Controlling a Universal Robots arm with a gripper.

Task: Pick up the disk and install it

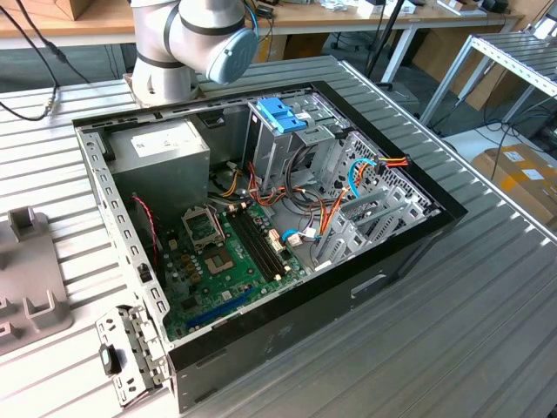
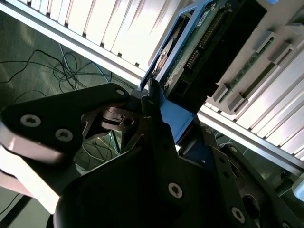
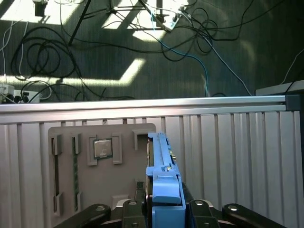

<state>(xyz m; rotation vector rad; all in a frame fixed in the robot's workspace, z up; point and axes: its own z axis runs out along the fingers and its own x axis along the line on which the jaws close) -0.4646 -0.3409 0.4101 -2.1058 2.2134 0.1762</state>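
On the exterior view's left a grey tray lies on the ribbed bench. To the tray's right in that view sits the open case, well apart from the tray's raised blocks but close to its near corner. Inside the case, going on away from the tray, are the power supply, the motherboard, and the drive cage topped by a blue handle. The arm rises behind the case, farther back than the tray. In the first wrist view the tray carries a chip seated in a pocket. The disk is held on edge just beside the tray, over the bench's ribs; whether it touches the bench cannot be told. The end effector is clamped on the disk's blue tab end, one black finger on each side. In the second wrist view the end effector pinches that same tab, and the disk stretches away from it with its circuit board and connector showing. Beyond the bench edge past the tray, cables lie on the floor.
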